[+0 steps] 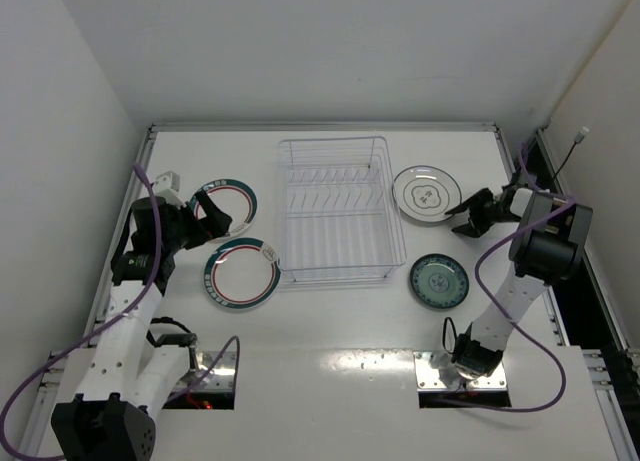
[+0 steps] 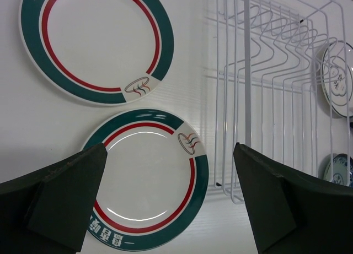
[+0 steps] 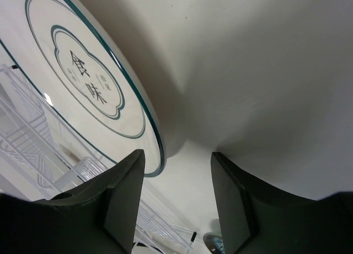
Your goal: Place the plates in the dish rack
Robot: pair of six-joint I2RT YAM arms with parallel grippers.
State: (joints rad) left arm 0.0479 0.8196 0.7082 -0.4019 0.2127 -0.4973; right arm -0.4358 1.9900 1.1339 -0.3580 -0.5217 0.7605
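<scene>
The clear dish rack (image 1: 331,212) stands mid-table with nothing in it. Left of it lie two white plates with green rims, one farther (image 1: 240,203) and one nearer (image 1: 242,273). My left gripper (image 1: 214,221) hovers between them, wide open; in its wrist view the nearer plate (image 2: 148,182) lies below the gripper (image 2: 170,149). Right of the rack lie a pale plate (image 1: 427,194) and a teal plate (image 1: 438,281). My right gripper (image 1: 458,219) is at the pale plate's right edge, its jaws apart, with the plate's rim (image 3: 161,149) just inside the left finger (image 3: 124,199).
The table has raised rails at its back and sides. The rack's wire tines (image 2: 259,72) rise right of my left gripper. Purple cables loop beside both arm bases. White walls close in the workspace on three sides.
</scene>
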